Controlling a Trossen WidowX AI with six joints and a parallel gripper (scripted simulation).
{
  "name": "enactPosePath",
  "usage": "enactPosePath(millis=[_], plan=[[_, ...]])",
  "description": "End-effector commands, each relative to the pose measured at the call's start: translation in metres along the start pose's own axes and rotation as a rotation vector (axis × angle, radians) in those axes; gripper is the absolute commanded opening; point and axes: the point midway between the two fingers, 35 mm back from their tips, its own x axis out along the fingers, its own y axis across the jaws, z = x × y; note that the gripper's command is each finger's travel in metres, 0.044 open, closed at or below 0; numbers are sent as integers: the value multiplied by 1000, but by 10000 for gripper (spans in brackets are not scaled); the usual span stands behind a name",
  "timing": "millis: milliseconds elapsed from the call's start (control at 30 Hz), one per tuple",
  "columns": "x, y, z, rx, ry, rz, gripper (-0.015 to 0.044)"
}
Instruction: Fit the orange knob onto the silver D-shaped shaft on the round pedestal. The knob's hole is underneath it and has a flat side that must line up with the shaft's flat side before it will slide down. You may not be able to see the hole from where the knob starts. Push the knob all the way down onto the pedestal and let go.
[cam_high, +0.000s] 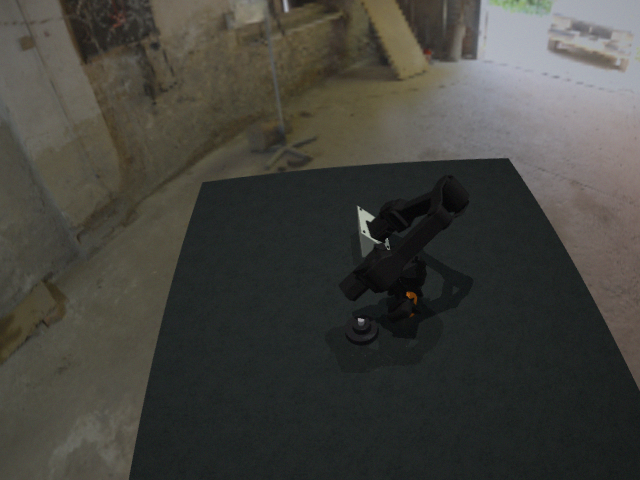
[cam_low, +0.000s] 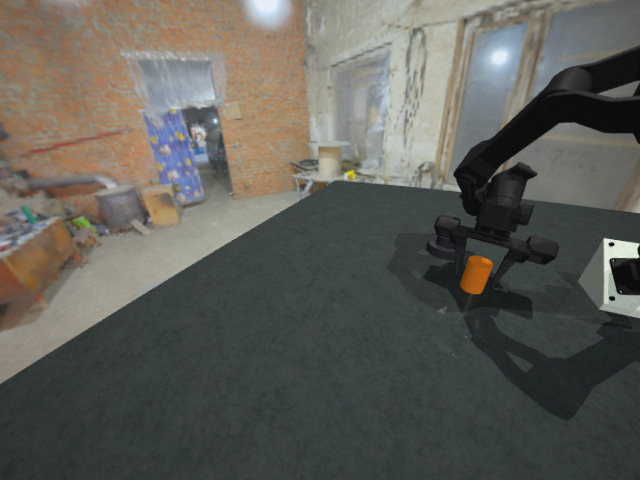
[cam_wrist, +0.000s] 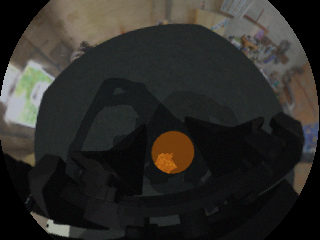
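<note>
Orange knob (cam_high: 411, 296) (cam_low: 476, 274) (cam_wrist: 172, 152): between the fingers, where we could grasp it.
Gripper (cam_high: 405, 310) (cam_low: 476, 280) (cam_wrist: 166, 123): fairly wide, holding nothing.
Silver D-shaped shaft (cam_high: 360, 321): bare, upright to receive our knob.

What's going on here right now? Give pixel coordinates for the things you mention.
A black robot arm has its two-fingered black gripper (cam_low: 478, 273) (cam_wrist: 166, 123) open around an orange cylindrical knob (cam_high: 411, 296) (cam_low: 476, 274) (cam_wrist: 173, 152). The fingers stand on either side of the knob, with a gap visible in the wrist view, so it does not look gripped. The round dark pedestal (cam_high: 361, 337) (cam_low: 439, 250) stands off to the side, its silver shaft (cam_high: 360, 321) still bare, so the knob has yet to be fitted. The hole under the knob is out of sight.
</note>
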Motion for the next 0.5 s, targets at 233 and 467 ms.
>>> enactPosePath(millis=[233,467], plan=[[0,0,0,0,0,-1,260],[0,0,0,0,0,-1,418]])
